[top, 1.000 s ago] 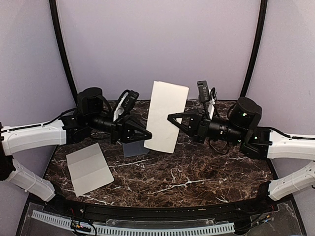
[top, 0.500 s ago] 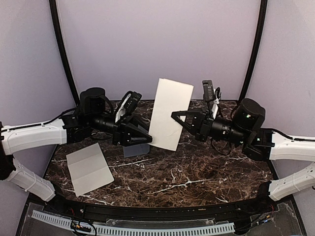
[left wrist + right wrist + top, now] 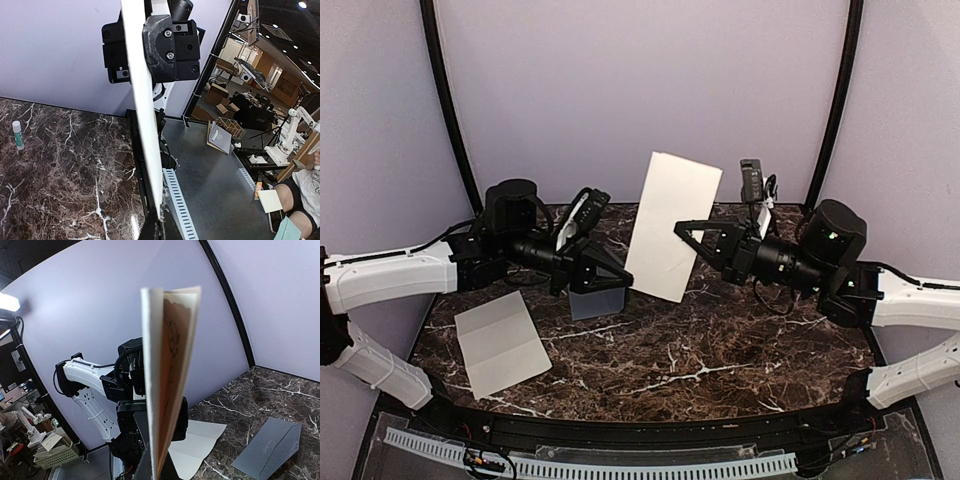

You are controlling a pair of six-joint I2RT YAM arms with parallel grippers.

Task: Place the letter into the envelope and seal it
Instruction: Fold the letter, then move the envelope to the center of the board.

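The folded cream letter [image 3: 665, 225] hangs upright in the air; the slate-grey envelope [image 3: 597, 302] lies flat nearby.

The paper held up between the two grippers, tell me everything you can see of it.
The paper is a white rectangular sheet, folded double as the right wrist view shows. It stands on end in the air above the marble table, top tilted rightward. The left gripper pinches its lower left edge, the right gripper its right edge.
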